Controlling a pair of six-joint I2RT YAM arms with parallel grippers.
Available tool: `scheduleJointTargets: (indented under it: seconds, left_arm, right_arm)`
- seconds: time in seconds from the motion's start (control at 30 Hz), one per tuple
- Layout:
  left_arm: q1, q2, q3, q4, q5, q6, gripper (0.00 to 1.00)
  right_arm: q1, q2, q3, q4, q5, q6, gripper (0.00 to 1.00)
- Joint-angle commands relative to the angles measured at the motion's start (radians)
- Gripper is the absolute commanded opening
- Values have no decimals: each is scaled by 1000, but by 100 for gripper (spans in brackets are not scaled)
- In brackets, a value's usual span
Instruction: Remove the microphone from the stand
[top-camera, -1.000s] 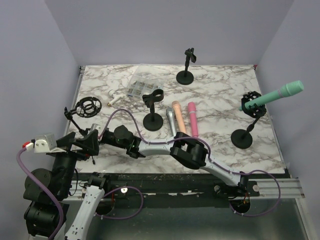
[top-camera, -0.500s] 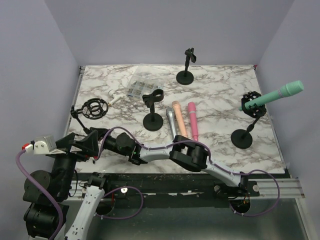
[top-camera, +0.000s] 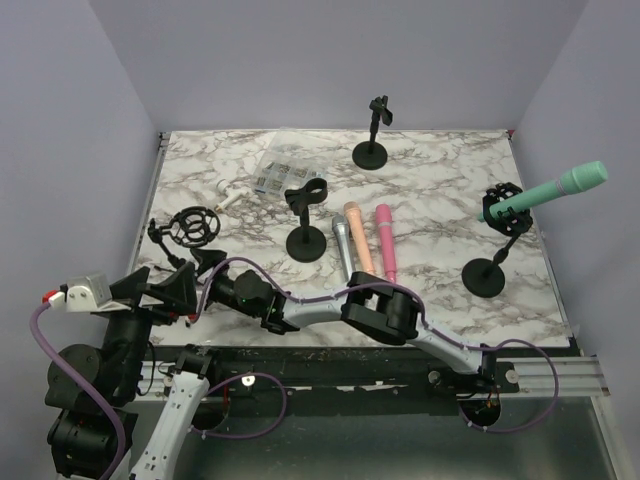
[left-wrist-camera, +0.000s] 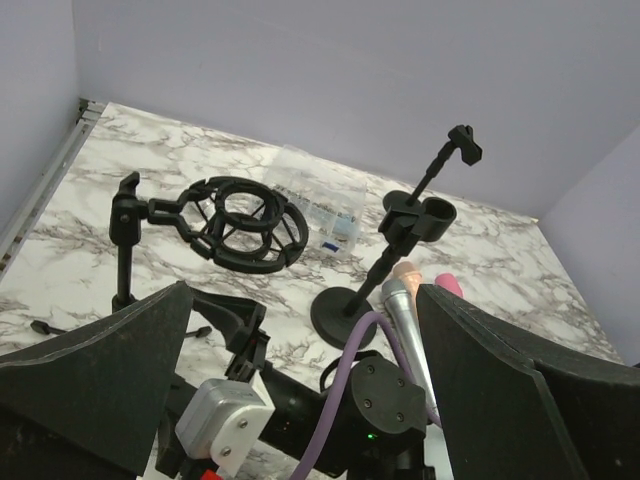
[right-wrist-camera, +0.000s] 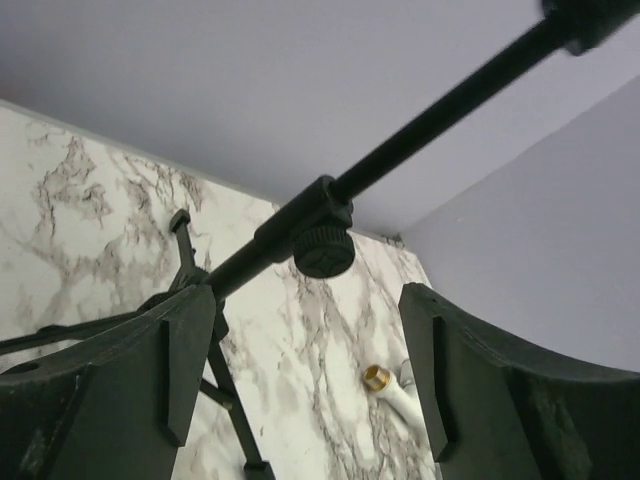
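A green microphone (top-camera: 545, 193) sits tilted in the shock mount of a black stand (top-camera: 487, 272) at the table's right side, far from both grippers. My right gripper (top-camera: 205, 264) reaches across to the near left and stands open. The pole (right-wrist-camera: 300, 235) of an empty shock-mount tripod stand (top-camera: 190, 225) crosses above its jaws (right-wrist-camera: 305, 330) without being gripped. My left gripper (top-camera: 168, 285) is open beside it at the near left edge. In the left wrist view (left-wrist-camera: 300, 400) only the right arm's wrist lies between its fingers.
Silver (top-camera: 342, 243), tan (top-camera: 357, 232) and pink (top-camera: 385, 238) microphones lie side by side mid-table. An empty clip stand (top-camera: 306, 215) stands left of them, another stand (top-camera: 372, 130) at the back. A clear plastic box (top-camera: 282, 172) and a white brass-tipped adapter (top-camera: 232, 195) lie back left.
My right gripper has opened and let go of the shock-mount tripod stand, which shifted slightly rightward and nearer over the last second. The left gripper stays open.
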Motion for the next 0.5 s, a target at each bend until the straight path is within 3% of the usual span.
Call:
scheduleJointTargets:
  seconds: [0.0, 0.3, 0.47]
  left_arm:
    - [-4, -8, -13, 10, -13, -4, 99]
    - [-4, 17, -26, 53, -1, -19, 99]
    - [-4, 26, -71, 110, 9, -35, 98]
  right_arm:
    - [11, -118, -73, 25, 63, 120, 84]
    - [11, -388, -406, 43, 138, 296, 88]
    - [11, -595, -597, -85, 215, 445, 89]
